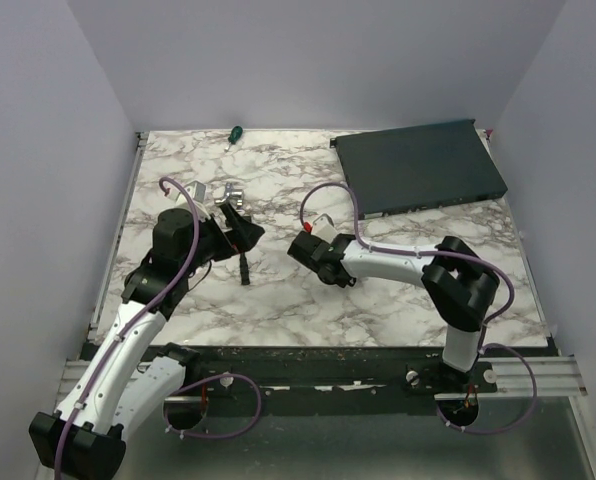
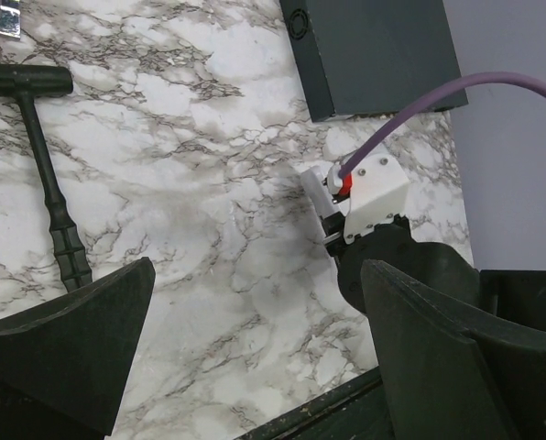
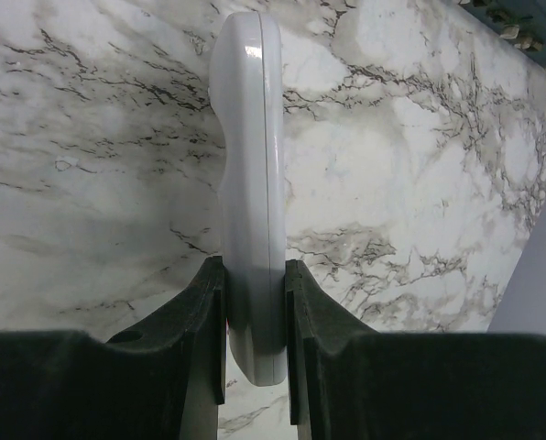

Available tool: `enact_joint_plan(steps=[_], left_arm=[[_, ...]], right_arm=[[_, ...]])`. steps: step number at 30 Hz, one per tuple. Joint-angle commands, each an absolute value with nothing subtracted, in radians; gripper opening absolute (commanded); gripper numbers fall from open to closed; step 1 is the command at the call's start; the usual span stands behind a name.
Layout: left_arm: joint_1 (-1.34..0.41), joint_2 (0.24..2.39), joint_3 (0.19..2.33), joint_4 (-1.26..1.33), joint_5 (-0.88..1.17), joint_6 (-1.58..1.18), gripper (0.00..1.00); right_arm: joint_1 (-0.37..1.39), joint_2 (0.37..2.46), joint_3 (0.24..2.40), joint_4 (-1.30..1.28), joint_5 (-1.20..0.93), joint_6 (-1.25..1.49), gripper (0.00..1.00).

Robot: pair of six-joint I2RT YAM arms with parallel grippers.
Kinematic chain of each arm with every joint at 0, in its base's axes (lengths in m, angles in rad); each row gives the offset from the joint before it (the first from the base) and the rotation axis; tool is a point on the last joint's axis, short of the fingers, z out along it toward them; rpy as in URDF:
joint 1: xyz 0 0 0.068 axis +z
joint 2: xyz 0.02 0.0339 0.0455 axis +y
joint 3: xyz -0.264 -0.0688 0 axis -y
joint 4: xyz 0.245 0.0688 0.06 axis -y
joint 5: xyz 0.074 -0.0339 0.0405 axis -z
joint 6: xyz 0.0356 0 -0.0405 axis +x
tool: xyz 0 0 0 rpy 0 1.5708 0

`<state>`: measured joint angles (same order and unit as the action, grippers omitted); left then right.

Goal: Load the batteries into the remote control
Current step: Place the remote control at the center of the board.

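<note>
My right gripper (image 3: 255, 275) is shut on the white remote control (image 3: 250, 156), gripping its lower end on edge above the marble table. The remote also shows in the left wrist view (image 2: 313, 194), sticking out of the right gripper (image 2: 339, 240). My left gripper (image 2: 256, 302) is open and empty, hovering over bare marble left of the right gripper. In the top view the left gripper (image 1: 243, 228) and right gripper (image 1: 308, 246) face each other mid-table. No orange batteries show clearly; a small red-orange spot (image 2: 344, 183) by the right wrist cannot be identified.
A black T-handle tool (image 1: 245, 262) lies just under the left gripper. Silver metal brackets (image 1: 216, 191) sit behind it. A green-handled screwdriver (image 1: 234, 133) lies at the back edge. A large dark flat box (image 1: 418, 166) fills the back right.
</note>
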<state>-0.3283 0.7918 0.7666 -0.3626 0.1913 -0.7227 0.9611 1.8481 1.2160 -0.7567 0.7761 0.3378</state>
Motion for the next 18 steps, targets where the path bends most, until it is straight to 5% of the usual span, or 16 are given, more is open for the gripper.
enact_joint_plan(steps=[1,18], left_arm=[[-0.321,0.766,0.766,-0.364,0.202,-0.716,0.99],[-0.314,0.752,0.732,-0.341,0.212,-0.735,0.99]], right_arm=[[0.973,1.883,1.203,-0.730,0.827,0.328,0.06],[0.988,1.891,1.141,-0.648,0.698,0.335,0.43]])
